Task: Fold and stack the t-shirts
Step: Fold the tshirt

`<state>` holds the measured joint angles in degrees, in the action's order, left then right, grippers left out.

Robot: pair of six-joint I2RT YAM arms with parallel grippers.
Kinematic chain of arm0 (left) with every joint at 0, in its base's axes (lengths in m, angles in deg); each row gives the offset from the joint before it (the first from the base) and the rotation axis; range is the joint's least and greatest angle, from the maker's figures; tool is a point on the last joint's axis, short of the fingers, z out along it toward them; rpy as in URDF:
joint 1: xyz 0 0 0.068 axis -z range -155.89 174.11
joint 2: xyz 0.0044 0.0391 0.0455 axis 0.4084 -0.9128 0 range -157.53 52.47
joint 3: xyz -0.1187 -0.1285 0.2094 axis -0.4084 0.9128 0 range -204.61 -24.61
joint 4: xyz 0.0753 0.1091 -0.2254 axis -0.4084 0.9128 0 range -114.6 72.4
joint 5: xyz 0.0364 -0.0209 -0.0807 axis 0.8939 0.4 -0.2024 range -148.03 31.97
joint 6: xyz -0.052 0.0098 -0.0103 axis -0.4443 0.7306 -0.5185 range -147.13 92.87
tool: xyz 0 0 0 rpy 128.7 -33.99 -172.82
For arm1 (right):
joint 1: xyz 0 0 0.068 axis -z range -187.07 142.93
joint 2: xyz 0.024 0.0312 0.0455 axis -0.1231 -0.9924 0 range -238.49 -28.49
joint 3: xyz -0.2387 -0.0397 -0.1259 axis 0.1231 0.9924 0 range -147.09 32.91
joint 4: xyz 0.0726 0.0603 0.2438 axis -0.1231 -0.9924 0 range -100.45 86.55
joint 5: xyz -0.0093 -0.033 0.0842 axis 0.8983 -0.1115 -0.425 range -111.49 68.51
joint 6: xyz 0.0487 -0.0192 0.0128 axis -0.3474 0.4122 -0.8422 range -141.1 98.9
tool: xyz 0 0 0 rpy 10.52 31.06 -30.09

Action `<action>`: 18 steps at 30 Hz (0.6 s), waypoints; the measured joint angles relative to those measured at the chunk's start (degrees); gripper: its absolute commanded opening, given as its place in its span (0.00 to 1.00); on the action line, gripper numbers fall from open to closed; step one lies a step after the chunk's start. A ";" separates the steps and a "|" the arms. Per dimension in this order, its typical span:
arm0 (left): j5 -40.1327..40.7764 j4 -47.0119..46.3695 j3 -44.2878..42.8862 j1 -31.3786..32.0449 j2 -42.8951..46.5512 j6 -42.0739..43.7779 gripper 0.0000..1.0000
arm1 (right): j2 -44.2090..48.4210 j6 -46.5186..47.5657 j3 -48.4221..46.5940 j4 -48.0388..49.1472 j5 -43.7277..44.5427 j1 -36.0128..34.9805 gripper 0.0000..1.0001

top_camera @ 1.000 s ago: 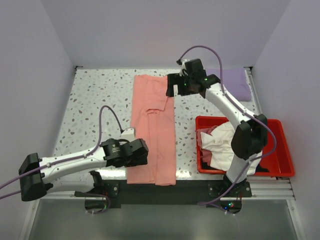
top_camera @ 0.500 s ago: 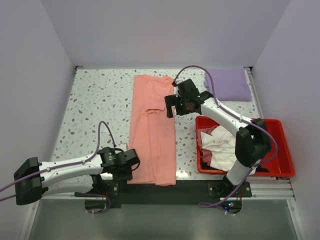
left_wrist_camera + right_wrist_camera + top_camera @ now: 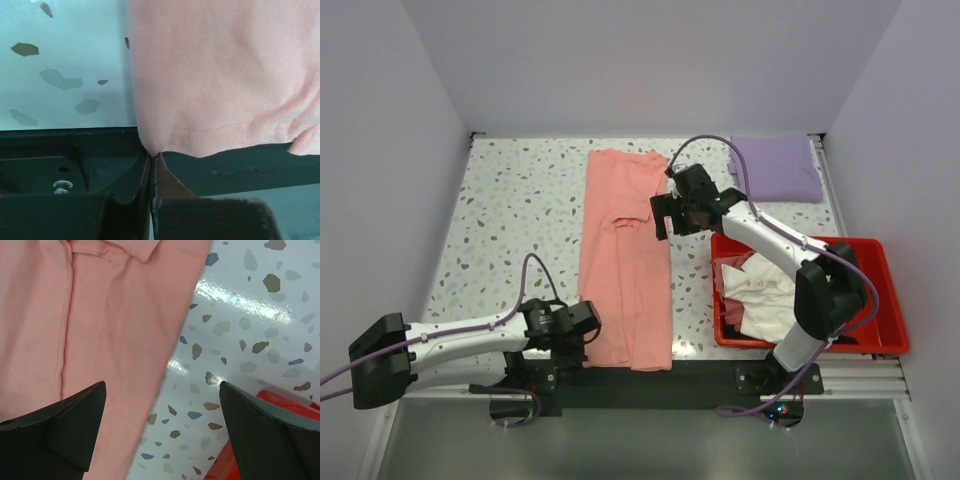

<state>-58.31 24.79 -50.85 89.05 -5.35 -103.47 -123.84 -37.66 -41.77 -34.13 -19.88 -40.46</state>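
Observation:
A salmon-pink t-shirt lies as a long folded strip running from the far side to the near table edge. My left gripper is at its near-left corner, jaws shut on the tip of the hem. My right gripper hovers open over the shirt's right edge about midway along; in the right wrist view one finger is above the pink cloth and the other above bare table, the gripper holding nothing. A lavender t-shirt lies folded at the far right.
A red bin stands at the near right with crumpled cream-white cloth in it, partly beneath my right arm. The speckled table ends at a dark rail under the left gripper. Walls enclose three sides.
My left gripper slid toward the near edge and shut on the pink shirt's corner. My right gripper came from the far end down to the shirt's right edge, staying open.

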 measured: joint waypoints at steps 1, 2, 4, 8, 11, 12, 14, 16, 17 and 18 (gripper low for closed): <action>-0.28 -0.44 0.04 0.00 0.00 0.09 0.00 | 0.24 -0.04 0.17 -0.17 0.83 -0.35 0.99; -0.59 -0.79 0.11 0.00 0.02 0.13 0.00 | 0.59 -0.07 0.26 -0.55 2.19 -0.94 0.99; -0.74 -1.03 0.17 0.00 0.15 0.46 0.00 | 1.79 -0.02 0.44 -1.20 5.62 -3.13 0.99; -0.55 -0.92 0.17 0.00 0.50 0.48 0.00 | 7.17 0.02 2.82 -2.14 10.80 -11.10 0.99; -0.39 -0.87 0.17 0.00 0.76 0.48 0.00 | 12.96 -0.04 7.41 -2.38 11.06 -17.22 0.99; -0.17 -0.85 0.17 0.02 0.90 0.48 0.00 | 14.60 -0.02 9.07 -2.25 10.67 -18.88 0.99; 0.35 -0.61 0.17 0.02 1.18 0.48 0.00 | 17.46 0.11 12.37 -2.71 9.38 -21.88 0.99; 0.74 -0.44 0.17 0.00 1.44 0.48 0.00 | 19.65 0.11 15.63 -2.89 6.60 -24.68 0.99; 0.98 -0.42 0.15 0.02 1.68 0.48 0.00 | 20.46 0.07 17.25 -3.04 5.05 -25.99 0.99; 1.11 -0.42 0.15 0.00 1.79 0.50 0.00 | 21.14 -0.02 18.93 -3.21 3.93 -27.26 0.99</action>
<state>-57.19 24.37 -50.69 89.05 -3.56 -102.96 -102.70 -37.68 -22.84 -37.34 -15.95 -67.72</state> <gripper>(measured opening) 0.018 0.987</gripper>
